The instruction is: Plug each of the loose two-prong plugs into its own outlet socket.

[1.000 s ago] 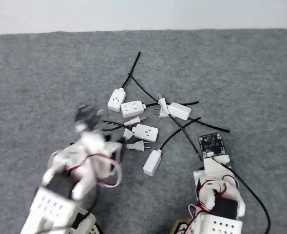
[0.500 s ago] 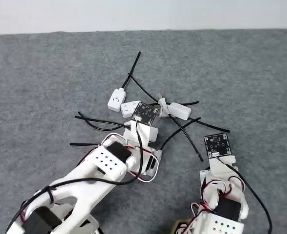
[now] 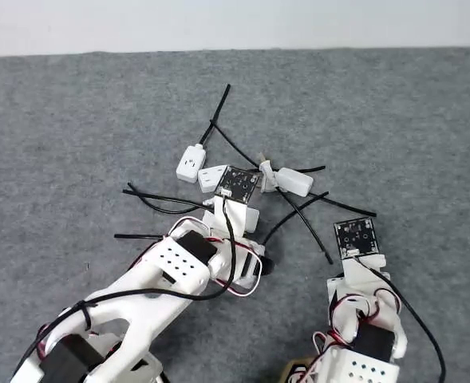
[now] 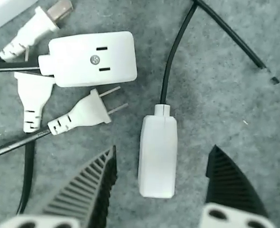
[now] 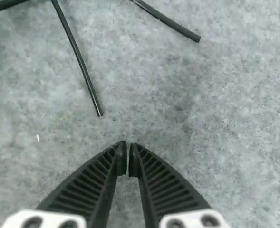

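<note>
1. The left gripper (image 4: 163, 151) is open, its jaws spread wide just above the grey table (image 4: 235, 109).
2. A narrow socket (image 4: 158, 156) lies flat between the jaws and touches neither. Its black cord (image 4: 174, 57) runs straight away from the gripper.
3. Just beyond one fingertip lies a plug (image 4: 85, 114). Its two prongs point toward the narrow socket but stop short of it.
4. Past that plug sits a wide socket (image 4: 90, 57) with its slots facing up, and farther out lies a second plug (image 4: 33, 23) with brass prongs.
5. In the high view the left arm (image 3: 175, 267) lies across the plug and the narrow socket. That view shows three more sockets (image 3: 190, 163) (image 3: 213, 177) beyond the arm.
6. The right gripper (image 5: 124, 153) is closed on nothing, its tips pressed together low over the table.
7. Two bare cord ends (image 5: 98, 111) (image 5: 194, 37) lie ahead of the right gripper, apart from it.
8. From above, the right arm (image 3: 361, 279) stands well to the right of the sockets.
</note>
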You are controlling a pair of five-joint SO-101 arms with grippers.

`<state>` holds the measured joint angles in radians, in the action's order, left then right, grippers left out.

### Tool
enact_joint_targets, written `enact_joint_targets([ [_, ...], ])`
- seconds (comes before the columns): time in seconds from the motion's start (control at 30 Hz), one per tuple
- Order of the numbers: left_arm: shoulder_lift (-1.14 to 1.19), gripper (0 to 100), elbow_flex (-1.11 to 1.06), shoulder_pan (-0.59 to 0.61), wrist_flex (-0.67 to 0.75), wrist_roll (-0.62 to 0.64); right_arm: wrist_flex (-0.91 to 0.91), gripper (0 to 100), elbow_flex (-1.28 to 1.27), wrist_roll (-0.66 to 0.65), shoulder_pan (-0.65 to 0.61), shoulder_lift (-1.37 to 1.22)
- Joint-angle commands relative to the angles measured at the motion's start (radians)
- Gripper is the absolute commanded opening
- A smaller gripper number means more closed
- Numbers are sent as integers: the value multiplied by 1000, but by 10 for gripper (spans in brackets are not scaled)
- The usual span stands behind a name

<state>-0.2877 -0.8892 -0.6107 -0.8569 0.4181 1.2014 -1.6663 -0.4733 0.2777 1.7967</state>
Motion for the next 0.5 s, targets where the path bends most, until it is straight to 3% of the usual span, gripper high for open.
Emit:
enact_joint_targets([
  [0.0, -2, 298, -10, -63, -28, 12, -22, 20, -15, -17, 10, 13],
  [0.3, -2, 286, -35, -52, -2, 9, -22, 20, -15, -17, 10, 13],
  [0.47, -2, 86, -58, -60, 58, 6, -21, 20, -15, -17, 10, 13],
])
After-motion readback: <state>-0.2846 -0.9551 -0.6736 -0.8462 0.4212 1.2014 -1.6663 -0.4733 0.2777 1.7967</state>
